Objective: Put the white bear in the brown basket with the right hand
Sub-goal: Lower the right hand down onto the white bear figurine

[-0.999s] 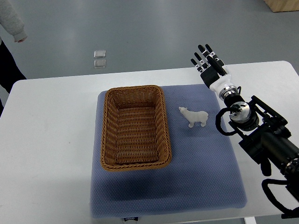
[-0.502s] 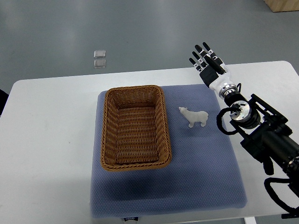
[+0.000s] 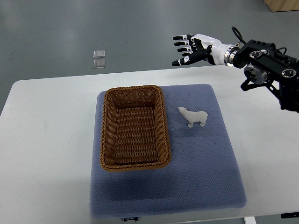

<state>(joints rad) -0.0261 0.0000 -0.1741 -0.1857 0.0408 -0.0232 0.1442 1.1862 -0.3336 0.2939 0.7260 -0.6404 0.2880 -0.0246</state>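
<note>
**Bear on mat, right hand hovering open**

Bear (image 3: 194, 116), white, smooth, small four-legged figure, stands upright on blue dimpled mat (image 3: 205, 172), just right of brown basket (image 3: 134, 127), not touching. Basket: woven wicker, rectangular w/ rounded corners. Mat lies on white bench (image 3: 46, 154). Right hand (image 3: 194, 48) held above bench's far edge, well apart from bear, fingers (image 3: 180, 38) spread, pointing left, holding nothing.

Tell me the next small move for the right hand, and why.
Probably bring the right hand down toward the white bear. The hand is open, holds nothing and hovers past the table's far edge, while the bear stands untouched on the blue mat beside the brown basket.
</note>
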